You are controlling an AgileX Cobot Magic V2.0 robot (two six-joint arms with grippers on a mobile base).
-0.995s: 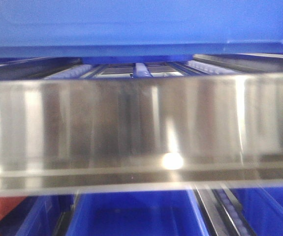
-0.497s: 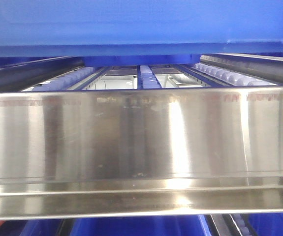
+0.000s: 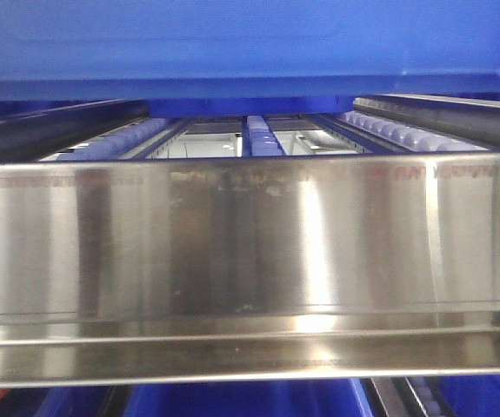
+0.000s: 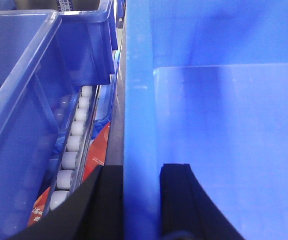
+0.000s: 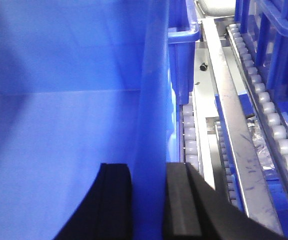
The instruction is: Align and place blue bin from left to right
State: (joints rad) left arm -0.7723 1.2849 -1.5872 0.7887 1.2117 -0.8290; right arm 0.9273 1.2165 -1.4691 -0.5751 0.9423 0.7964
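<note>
Nearest the left wrist camera, the left gripper (image 4: pixel 141 202) had its two black fingers (image 4: pixel 176 200) set one on each side of the left wall of the blue bin (image 4: pixel 224 125), pressed against the plastic and clamping it. The right gripper (image 5: pixel 149 202) held the opposite wall in the same way, with one black finger (image 5: pixel 181 200) outside and the other inside the bin. Between the two grippers, the bin's smooth pale-blue floor ran away from the cameras to its far wall.

Just beyond the left wall, a track of white rollers (image 4: pixel 73 145) ran lengthwise, with a red printed sheet (image 4: pixel 97 150) beside it. Another blue bin (image 4: pixel 18 75) stood on the far side of that track. Beyond the right wall lay a second roller track (image 5: pixel 189 135), then a scuffed metal rail (image 5: pixel 229 130), and then a further line of rollers (image 5: pixel 276 130). A smaller blue bin (image 5: pixel 184 50) sat farther along beside the held bin's wall, with a small black object (image 5: pixel 202 65) next to it. What that object was could not be made out.

In the front-facing view, a broad stainless steel rail (image 3: pixel 250 252) filled the foreground, with the tops of blue bins (image 3: pixel 250 401) showing under it. Behind the rail, roller lanes (image 3: pixel 263 139) ran back into the rack. The held bin (image 3: pixel 232 43) spanned the top of that view, above the lanes.
</note>
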